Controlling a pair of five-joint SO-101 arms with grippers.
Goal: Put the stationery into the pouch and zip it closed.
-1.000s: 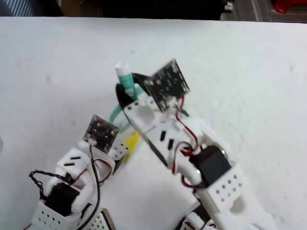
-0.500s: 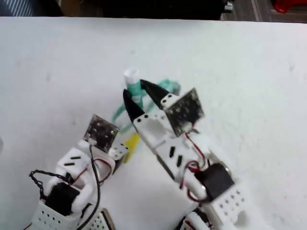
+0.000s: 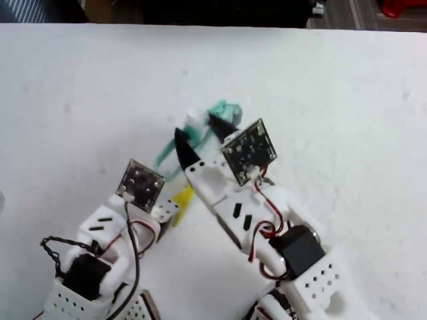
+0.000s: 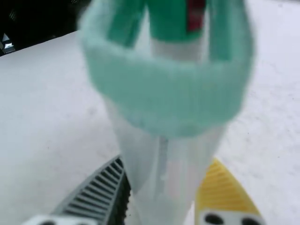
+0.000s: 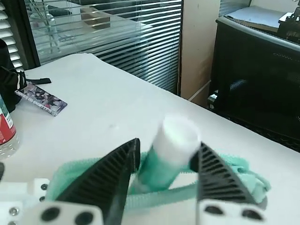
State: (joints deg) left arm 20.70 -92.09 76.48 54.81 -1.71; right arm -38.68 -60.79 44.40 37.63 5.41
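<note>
the right pincer [image 5: 168, 161] stands spread above the mint-green pouch [image 5: 234, 176]. a glue stick [image 5: 169, 140] with a white cap and a green body lies tilted between its two black fingers [image 5: 105, 180]. the cap points up and away from the pincer, and the green end goes down toward the pouch. the stick is very near to the inner sides of both fingers; i cannot tell if it touches them. in the high view this pincer is near the middle of the white table [image 3: 320, 87], and the green cloth of the pouch shows beyond its tips and also beside them.

the left pincer [image 4: 164, 187] is pressed together on the pouch. one yellow finger [image 4: 225, 197] and one grey ribbed finger [image 4: 98, 199] pinch the pale, half-clear lower part of the pouch between them. above this grip the thick green rim of the pouch makes a ring, and inside the ring the green body of the glue stick with a red label can be seen. in the high view the left arm is at the near left part of the table, and its yellow finger is just beside the white body of the right arm.

farther on the table, well apart from the pouch, the right wrist view shows a small printed card [image 5: 41, 98] lying flat and a bottle [image 5: 5, 129] with a red label. behind them is a window with blinds [image 5: 108, 33].
</note>
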